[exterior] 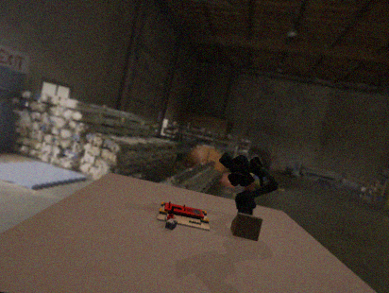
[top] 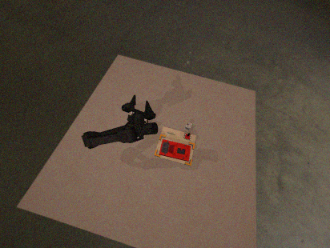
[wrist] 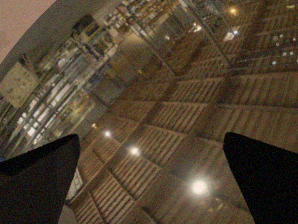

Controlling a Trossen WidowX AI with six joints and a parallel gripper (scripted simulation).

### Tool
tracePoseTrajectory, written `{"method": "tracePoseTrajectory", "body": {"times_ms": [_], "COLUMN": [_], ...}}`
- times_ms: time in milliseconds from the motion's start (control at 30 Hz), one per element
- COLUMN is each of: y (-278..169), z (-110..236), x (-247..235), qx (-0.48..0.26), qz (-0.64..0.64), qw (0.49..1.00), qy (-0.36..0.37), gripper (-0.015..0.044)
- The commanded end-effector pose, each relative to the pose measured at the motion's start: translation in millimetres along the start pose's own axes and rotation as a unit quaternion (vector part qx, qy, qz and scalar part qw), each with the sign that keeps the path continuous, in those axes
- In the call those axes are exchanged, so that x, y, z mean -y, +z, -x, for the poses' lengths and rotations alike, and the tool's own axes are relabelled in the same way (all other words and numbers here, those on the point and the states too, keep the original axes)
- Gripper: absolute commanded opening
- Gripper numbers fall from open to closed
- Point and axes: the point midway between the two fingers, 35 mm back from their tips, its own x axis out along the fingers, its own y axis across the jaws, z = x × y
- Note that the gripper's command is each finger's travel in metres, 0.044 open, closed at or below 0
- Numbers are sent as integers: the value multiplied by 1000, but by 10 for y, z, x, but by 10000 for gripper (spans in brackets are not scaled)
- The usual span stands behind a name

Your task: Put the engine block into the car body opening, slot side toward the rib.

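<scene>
The red car body [top: 175, 149] [exterior: 184, 209] lies flat on a beige base plate [top: 170, 132] [exterior: 194, 224] near the middle of the table. The small grey engine block [top: 188, 126] [exterior: 171, 224] stands on the table just off one edge of the plate, beside a small red part. My gripper [top: 141, 103] [exterior: 243, 164] [wrist: 153, 143] is open and empty. It points upward, away from the table, well apart from the car body and the block. The wrist view shows only my two dark fingers against the warehouse background; neither task object is in it.
The black arm [top: 116, 135] stands raised above the table [top: 160, 200] [exterior: 94, 246], with its base [exterior: 246, 226] beside the plate. The table's edges drop to a dark floor. Stacked pallets and rubble [exterior: 71, 137] stand far behind.
</scene>
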Motion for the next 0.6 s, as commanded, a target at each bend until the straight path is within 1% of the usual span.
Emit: {"method": "tracePoseTrajectory", "body": {"times_ms": [0, 33, 267, 567], "y": [0, -4, -159, -370], "z": [0, 1, 45, 106], "x": [0, -4, -165, -439], "qx": [0, 1, 42, 115], "qz": [0, 1, 54, 127], "qw": [1000, 1000, 997, 980], "qy": [0, 1, 48, 103], "gripper": [426, 440, 440, 440]}}
